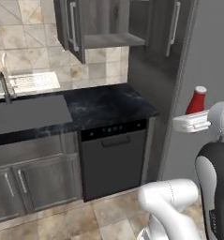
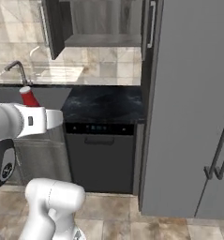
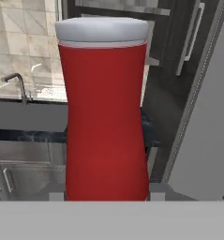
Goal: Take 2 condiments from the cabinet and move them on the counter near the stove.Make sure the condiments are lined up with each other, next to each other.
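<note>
Red ketchup-style bottle (image 3: 104,112) sits upright, clamped in my hand (image 1: 194,123), carried in the air well out from the open cabinet (image 1: 101,26), so I judge the carry underway; next I must find the stove and set it on the bench (image 1: 108,105) beside it.

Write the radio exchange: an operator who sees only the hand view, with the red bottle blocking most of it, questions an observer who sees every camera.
Operator: Is the bottle over the counter?
Observer: No. The gripper holds the red bottle in the air, right of the counter, before a tall grey panel.
Operator: What sits under the counter, behind my bottle?
Observer: A black-fronted dishwasher.
</note>
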Controlling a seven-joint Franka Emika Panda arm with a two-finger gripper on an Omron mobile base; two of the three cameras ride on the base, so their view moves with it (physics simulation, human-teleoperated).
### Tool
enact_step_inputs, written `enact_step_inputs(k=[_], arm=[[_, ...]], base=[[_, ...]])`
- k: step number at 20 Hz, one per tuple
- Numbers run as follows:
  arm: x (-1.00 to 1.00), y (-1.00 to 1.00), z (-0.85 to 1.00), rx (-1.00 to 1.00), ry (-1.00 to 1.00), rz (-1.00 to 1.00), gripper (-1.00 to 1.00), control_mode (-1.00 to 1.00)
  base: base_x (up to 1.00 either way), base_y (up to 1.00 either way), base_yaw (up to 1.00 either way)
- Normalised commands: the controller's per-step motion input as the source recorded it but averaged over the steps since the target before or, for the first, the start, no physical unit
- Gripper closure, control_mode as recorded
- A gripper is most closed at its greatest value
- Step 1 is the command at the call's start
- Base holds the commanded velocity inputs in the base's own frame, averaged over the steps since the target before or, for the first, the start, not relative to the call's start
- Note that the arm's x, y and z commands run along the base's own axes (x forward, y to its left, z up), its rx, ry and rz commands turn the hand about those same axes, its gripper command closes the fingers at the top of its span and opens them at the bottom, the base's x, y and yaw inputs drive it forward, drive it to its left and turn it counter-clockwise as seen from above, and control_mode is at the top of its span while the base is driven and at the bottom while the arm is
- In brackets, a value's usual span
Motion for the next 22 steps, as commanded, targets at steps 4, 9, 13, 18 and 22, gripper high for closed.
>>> enact_step_inputs(k=[4,9,13,18,22], arm=[[0.0,0.0,0.0,0.0,0.0,0.0,1.0,1.0],[0.0,0.0,0.0,0.0,0.0,0.0,1.0,1.0],[0.0,0.0,0.0,0.0,0.0,0.0,1.0,1.0],[0.0,0.0,0.0,0.0,0.0,0.0,1.0,1.0],[0.0,0.0,0.0,0.0,0.0,0.0,1.0,1.0]], base=[[-0.49,-0.04,-0.43],[-0.19,-0.13,-0.51],[-0.08,-0.13,-0.55],[-0.03,-0.16,-0.56],[0.0,-0.08,-0.58]])
